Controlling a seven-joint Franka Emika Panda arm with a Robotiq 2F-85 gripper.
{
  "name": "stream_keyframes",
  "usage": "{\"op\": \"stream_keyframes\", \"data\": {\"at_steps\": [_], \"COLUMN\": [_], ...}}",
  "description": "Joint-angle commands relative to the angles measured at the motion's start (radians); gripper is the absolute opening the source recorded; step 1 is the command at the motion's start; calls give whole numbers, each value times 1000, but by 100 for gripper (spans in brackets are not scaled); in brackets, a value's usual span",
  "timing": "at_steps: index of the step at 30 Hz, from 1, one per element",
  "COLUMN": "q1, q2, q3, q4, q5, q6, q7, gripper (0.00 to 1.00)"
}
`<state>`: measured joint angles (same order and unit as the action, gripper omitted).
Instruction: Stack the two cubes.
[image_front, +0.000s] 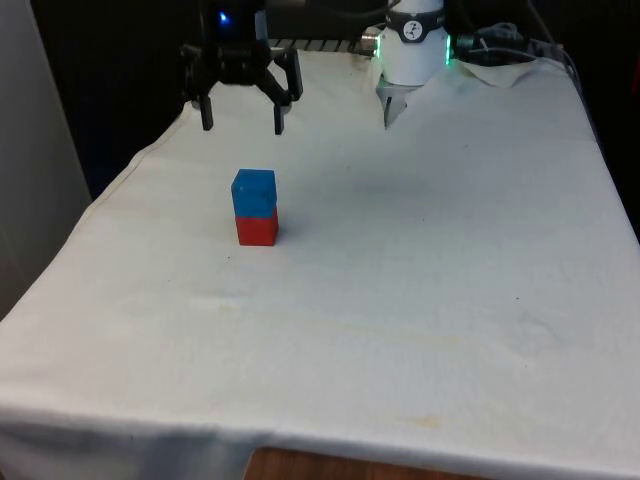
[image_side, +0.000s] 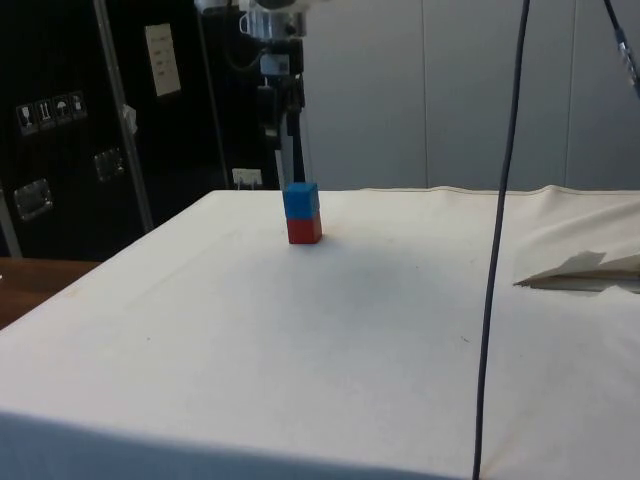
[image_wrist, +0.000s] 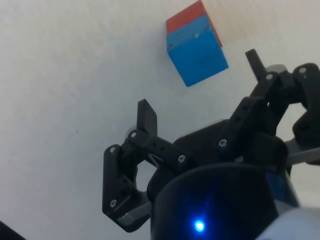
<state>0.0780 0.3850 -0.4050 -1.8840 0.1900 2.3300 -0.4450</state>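
Sitting square on the red cube (image_front: 257, 229), the blue cube (image_front: 253, 192) is below and a bit fwd of the end effector (image_front: 243, 125), nothing touching it. Red cube rests on the worktop (image_front: 420, 260). Stack looks done, so I'd judge the stacking step finished & the release/retreat in hand. End effector hangs well above the stack w/ fingers (image_wrist: 146, 116) spread wide, gripping nothing; wrist view has both cubes ahead of the fingertips, clear of them. Next move prob calls for just a straight lift away, no sideways swing near the stack, since a nudge could topple the blue one.
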Motion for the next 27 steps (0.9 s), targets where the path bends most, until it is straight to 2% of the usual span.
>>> {"op": "stream_keyframes", "data": {"at_steps": [1, 7, 10, 16, 17, 19, 26, 27], "q1": [4, 3, 0, 7, 2, 9, 11, 7], "q2": [-8, -36, -37, -55, -52, -63, -78, -76], "q3": [-6, -6, -2, -6, -2, -7, -5, -2], "q4": [4, 14, 14, 21, 21, 25, 27, 25], "q5": [-12, -12, 0, -13, 0, -15, -15, -3], "q6": [-15, -39, -32, -50, -40, -56, -60, -51], "q7": [10, 12, 3, 15, 4, 17, 17, 6], "gripper": [100, 100, 100, 100, 100, 100, 100, 100]}}
